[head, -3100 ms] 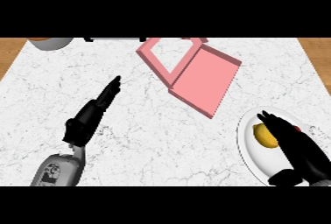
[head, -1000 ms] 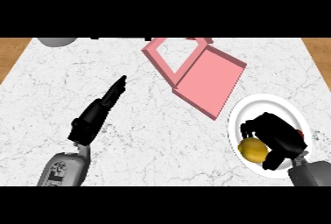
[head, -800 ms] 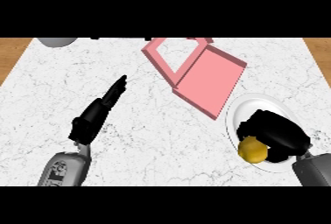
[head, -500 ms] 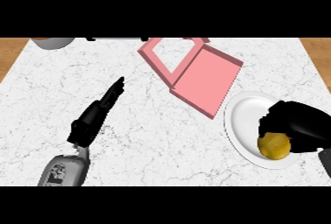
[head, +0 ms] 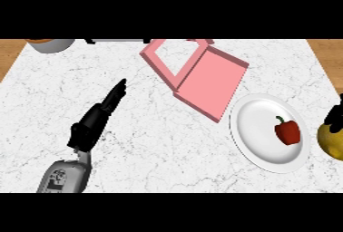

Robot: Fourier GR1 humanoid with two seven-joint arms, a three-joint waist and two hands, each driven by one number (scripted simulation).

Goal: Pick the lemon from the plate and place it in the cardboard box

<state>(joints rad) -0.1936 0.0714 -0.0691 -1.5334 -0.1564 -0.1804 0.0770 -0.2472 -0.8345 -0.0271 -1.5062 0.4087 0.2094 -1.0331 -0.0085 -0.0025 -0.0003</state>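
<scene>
The yellow lemon [head: 332, 143] is at the view's right edge, off the white plate [head: 258, 113] and just right of its rim. Black fingers of my right hand [head: 334, 116] curl over the lemon's top; the rest of that hand is cut off by the edge. A red pepper [head: 288, 130] lies on the plate. The pink box [head: 175, 61] lies open at the back centre, its lid [head: 213, 82] folded out flat away from the plate. My left hand [head: 95, 121] rests open on the counter at the left, fingers straight and pointing away.
A bowl [head: 51, 45] stands at the back left corner, with a grey object [head: 118, 41] beside it along the back edge. The marble counter ends in wood at both back corners.
My right hand has carried the lemon off the plate to the right edge of the view, uncovering the red pepper. The left hand has stayed put.
</scene>
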